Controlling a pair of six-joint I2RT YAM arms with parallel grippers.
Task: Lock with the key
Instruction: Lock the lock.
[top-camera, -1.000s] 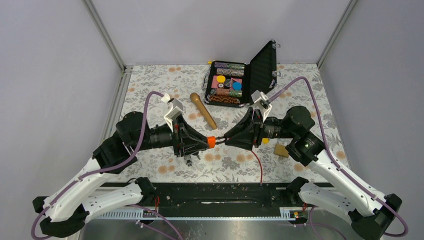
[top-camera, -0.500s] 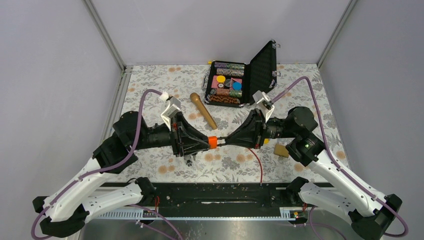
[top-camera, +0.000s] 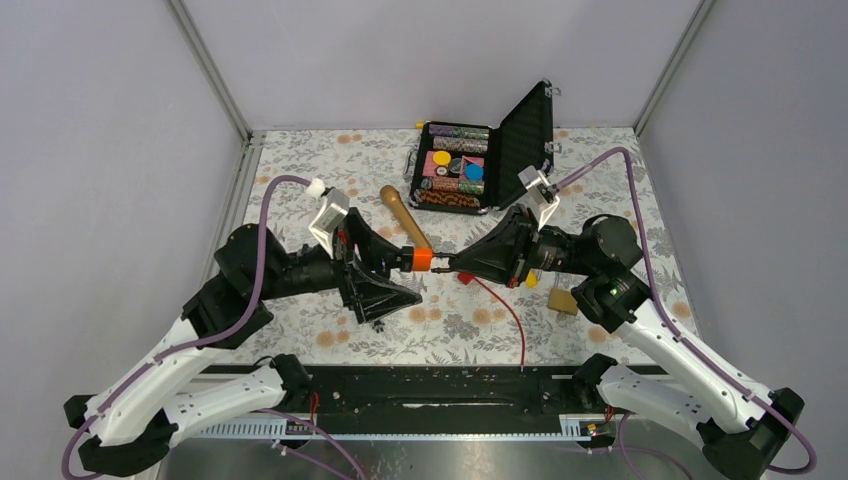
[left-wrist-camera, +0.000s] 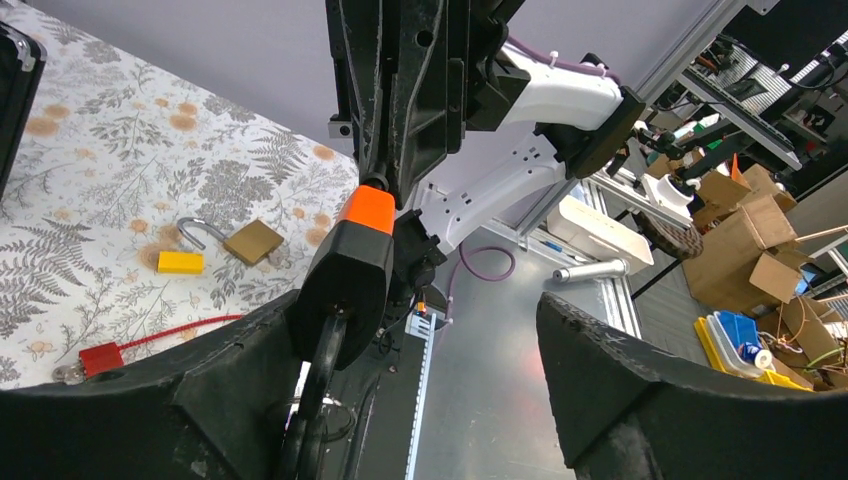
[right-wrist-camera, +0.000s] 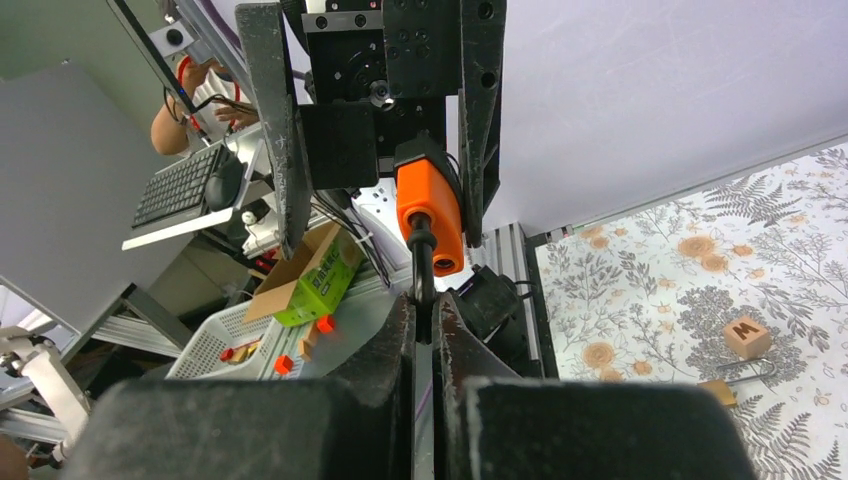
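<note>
Now reaching high over the middle of the table (top-camera: 300, 180) with the left arm and pointing the left gripper (top-camera: 410, 276) rightward. Holding its fingers (left-wrist-camera: 230, 390) spread wide, touching the orange padlock (top-camera: 419, 258) with just one of them, the farther one in the overhead view. Stretching in from the opposite side with the right arm, aiming the right gripper (top-camera: 458, 262) leftward, nose to nose with the other. Pressing its fingers (right-wrist-camera: 385, 360) together on the dark metal loop sticking out of the padlock's end. Holding the padlock clear above the table, between the two grippers, near the tip of the wooden handle (top-camera: 406, 221) in the overhead view. Lying with its long axis roughly level and crosswise, along the line from one gripper to the other: metal loop facing the right gripper, key end (left-wrist-camera: 318, 385) facing back toward the left wrist. Resting on the table below, well apart from all this: a brass padlock (top-camera: 562, 301) and a red cord (top-camera: 510, 315).
</note>
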